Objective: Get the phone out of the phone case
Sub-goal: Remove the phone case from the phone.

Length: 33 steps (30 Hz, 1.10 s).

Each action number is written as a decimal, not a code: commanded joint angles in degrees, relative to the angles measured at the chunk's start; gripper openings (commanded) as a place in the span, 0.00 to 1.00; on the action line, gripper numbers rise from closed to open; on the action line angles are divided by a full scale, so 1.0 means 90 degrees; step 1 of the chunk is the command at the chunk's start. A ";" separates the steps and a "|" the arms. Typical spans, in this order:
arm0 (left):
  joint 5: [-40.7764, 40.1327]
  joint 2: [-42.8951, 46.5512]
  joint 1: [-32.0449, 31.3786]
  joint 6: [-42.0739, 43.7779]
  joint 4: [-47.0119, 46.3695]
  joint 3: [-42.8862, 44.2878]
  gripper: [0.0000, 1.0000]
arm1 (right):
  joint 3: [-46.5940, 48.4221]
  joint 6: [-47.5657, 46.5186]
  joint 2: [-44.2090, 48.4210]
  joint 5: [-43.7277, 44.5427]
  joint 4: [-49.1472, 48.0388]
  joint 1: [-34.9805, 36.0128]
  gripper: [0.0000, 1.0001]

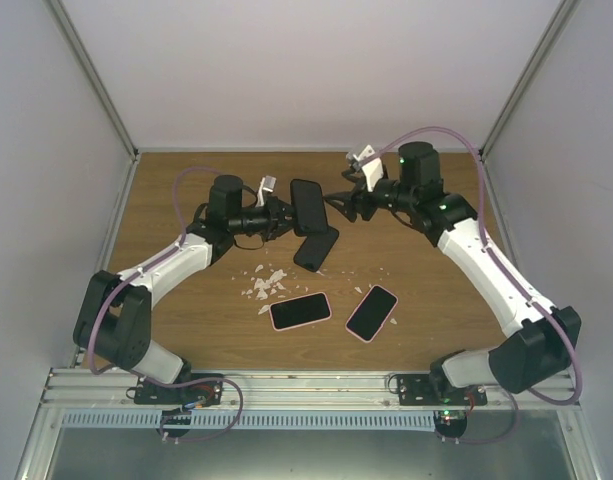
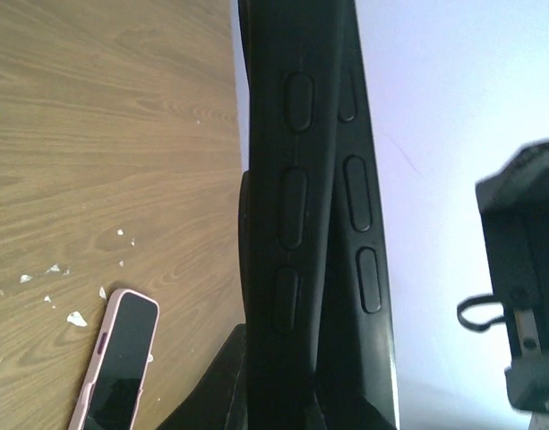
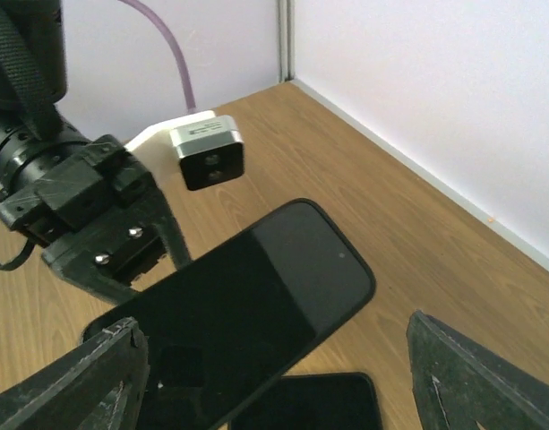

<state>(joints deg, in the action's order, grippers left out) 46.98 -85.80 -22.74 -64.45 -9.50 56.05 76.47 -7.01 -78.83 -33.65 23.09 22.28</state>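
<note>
Wooden tabletop (image 1: 186,320) between white walls (image 1: 316,70) — the left gripper (image 1: 284,213) clamps a black phone (image 1: 306,205) at frame centre. Right gripper (image 1: 339,202) gapes empty just beside it.

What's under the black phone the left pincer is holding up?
A second flat black piece shows just below the black phone; its upper end is covered. Whether it is the case or another phone, and whether they touch, cannot be told.
</note>
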 commanded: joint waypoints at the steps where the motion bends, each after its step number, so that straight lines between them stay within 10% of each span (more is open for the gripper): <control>1: -0.0036 -0.0043 0.0111 -0.0436 -0.0524 -0.0124 0.02 | -0.0115 -0.0750 0.0058 0.0765 -0.0035 0.0574 0.78; 16: 0.0041 -0.0251 0.0215 -0.1011 -0.0753 -0.0321 0.01 | -0.0683 -0.2036 -0.0107 0.2688 -0.0335 0.2319 0.62; 33: 0.0041 -0.0257 0.0215 -0.1088 -0.0733 -0.0329 0.00 | -0.1030 -0.2605 -0.0563 0.4007 -0.1089 0.2583 0.51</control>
<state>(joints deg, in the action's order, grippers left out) 46.13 -88.38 -21.19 -74.04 -10.04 52.99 67.81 -28.56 -83.09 -2.00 16.21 44.99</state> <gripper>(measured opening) 0.101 0.520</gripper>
